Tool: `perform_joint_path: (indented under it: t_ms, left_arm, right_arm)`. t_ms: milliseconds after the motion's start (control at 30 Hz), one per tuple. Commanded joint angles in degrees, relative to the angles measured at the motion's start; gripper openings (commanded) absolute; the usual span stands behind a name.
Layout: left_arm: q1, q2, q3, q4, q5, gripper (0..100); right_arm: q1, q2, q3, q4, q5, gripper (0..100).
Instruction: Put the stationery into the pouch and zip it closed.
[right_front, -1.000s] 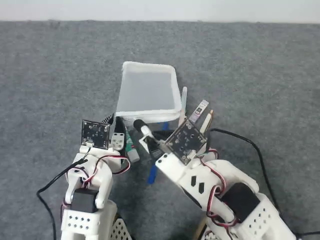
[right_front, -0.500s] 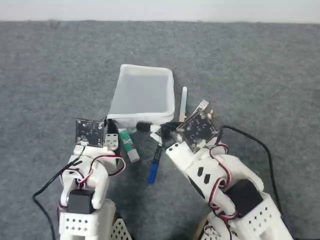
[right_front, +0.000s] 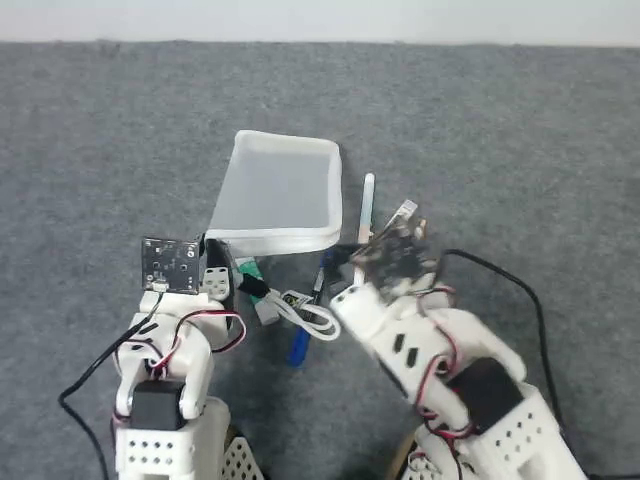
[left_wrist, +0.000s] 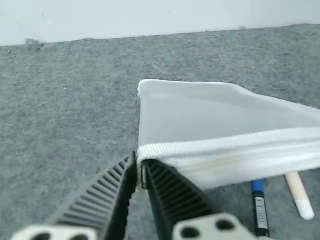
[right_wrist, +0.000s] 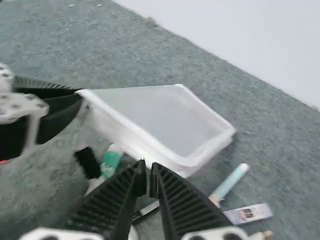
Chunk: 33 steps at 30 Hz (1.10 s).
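Grey carpet (right_front: 520, 130): left end effector (left_wrist: 139, 169) pinches pouch (left_wrist: 210, 115) corner; right end effector (right_wrist: 148, 176) seemingly closed

Lit brightly and evenly from overhead; throws only soft, faint shadows beneath the pouch (right_front: 280, 195) onto the grey carpet (right_front: 520, 130).
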Motion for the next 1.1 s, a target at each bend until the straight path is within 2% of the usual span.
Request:
perform_joint_path:
  t_ms: [0,100,200,533,700,1067]
  left_arm:
    - [-0.4,-0.8,-4.0,0.2,1.5,1]
    - [-0.4,-0.8,-4.0,0.2,1.5,1]
    - [-0.4,-0.8,-4.0,0.2,1.5,1]
    - [-0.5,-0.8,-4.0,0.2,1.5,1]
    - [-3.8,-0.8,-3.9,0.0,1.6,1]
    - [-3.9,-0.8,-4.3,2.2,1.2,1]
  right_arm:
    - [-6.1,9.1,-1.0,-0.3,-0.2,8.0]
    - [-9.8,17.5,-1.0,-3.6,-0.5,18.4]
    - [-11.5,24.4,-1.0,-7.5,-0.6,22.5]
    - [-15.7,37.4,-0.9,-21.0,-0.5,22.4]
    - [-15.6,40.7,-0.9,-26.8,-0.3,22.4]
    - [-15.3,43.1,-0.9,-29.1,-0.2,22.4]
